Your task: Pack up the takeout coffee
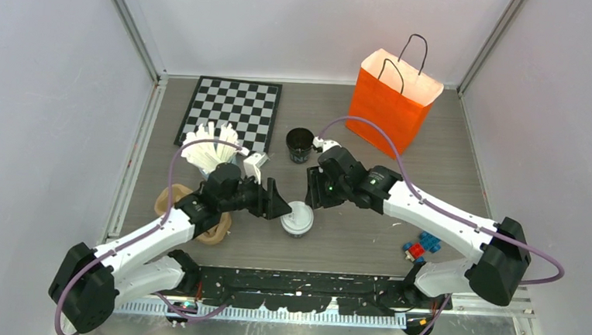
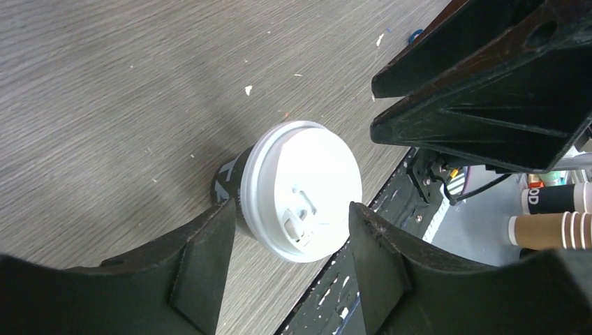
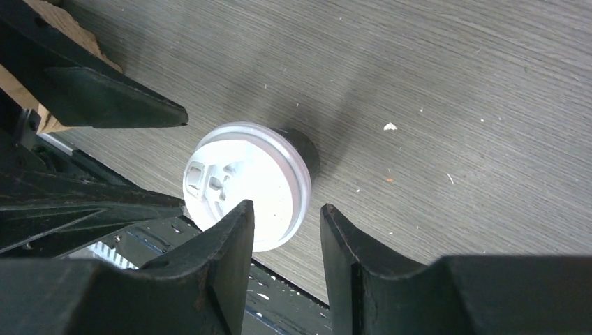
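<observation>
- The lidded cup stands upright on the table near the front edge, with its white lid pressed on.
- The left gripper sits at the cup's nine o'clock. Its wrist view shows the fingers spread wide, one on each side of the lid and not closed on it.
- The right gripper hangs at the cup's one o'clock, jaws parted and gripping nothing.
- A second black cup, uncapped, stands at twelve o'clock from the first, well apart.
- The orange paper bag stands upright farther back, at about one o'clock.
</observation>
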You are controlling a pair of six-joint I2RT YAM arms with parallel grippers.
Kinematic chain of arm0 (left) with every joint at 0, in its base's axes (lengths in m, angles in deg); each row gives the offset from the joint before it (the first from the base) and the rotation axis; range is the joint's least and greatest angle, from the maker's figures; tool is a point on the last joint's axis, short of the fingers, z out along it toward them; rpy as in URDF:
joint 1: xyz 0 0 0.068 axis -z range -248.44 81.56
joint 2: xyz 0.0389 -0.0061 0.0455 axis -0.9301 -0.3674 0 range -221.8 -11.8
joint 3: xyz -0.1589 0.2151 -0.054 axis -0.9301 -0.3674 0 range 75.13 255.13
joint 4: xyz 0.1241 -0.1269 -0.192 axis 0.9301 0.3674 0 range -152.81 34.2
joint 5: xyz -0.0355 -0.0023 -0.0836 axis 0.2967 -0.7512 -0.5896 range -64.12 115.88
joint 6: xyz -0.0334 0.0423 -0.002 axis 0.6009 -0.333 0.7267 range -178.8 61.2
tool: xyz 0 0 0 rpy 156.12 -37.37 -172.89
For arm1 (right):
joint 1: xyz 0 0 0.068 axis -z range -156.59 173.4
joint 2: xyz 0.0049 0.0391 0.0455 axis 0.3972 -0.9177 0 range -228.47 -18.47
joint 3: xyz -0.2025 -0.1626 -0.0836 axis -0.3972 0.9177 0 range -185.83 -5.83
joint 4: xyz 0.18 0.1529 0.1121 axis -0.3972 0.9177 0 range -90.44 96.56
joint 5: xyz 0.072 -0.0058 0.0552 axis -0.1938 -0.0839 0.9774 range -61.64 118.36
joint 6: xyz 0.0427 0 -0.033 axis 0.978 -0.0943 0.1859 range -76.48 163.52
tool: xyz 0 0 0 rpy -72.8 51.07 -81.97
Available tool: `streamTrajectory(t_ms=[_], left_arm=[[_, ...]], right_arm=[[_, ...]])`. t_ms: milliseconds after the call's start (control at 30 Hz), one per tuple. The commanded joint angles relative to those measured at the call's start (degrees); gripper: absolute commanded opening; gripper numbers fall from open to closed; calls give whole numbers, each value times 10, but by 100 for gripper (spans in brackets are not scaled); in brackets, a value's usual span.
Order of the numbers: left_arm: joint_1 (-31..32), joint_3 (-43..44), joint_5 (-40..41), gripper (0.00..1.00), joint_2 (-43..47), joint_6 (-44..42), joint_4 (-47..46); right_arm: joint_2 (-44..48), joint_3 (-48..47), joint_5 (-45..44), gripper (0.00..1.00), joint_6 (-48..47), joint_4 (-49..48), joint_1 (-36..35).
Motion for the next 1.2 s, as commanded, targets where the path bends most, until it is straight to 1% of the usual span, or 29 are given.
streamTrajectory(t_ms=[0,133,233,400,467,567,633,800,967,1167], left_arm=[[2,-13,16,60,24,-8,24],[2,-41,5,55,27,15,-23],[2,-42,-1,51,16,15,-32],[2,-46,-2,46,-9,16,-50],[2,-53,-4,37,-17,23,-63],[2,-64,-5,33,-23,28,-72],[2,-73,-1,31,-22,29,-76],[2,-87,10,29,-26,29,-84],[3,-97,11,28,-47,28,-91],[2,-105,24,27,-56,16,-76]], right_arm=[[-23,-38,31,44,-29,-4,0],[-44,-39,36,42,-33,-5,2],[-53,-37,39,41,-33,-12,2],[-76,-37,49,35,-38,-21,5],[-84,-32,47,32,-34,-21,6],[-88,-7,38,26,-19,-22,6],[-81,21,35,24,-3,-35,6],[-47,96,33,22,34,-86,6],[-41,116,27,22,52,-95,6],[-25,168,27,22,84,-133,6]])
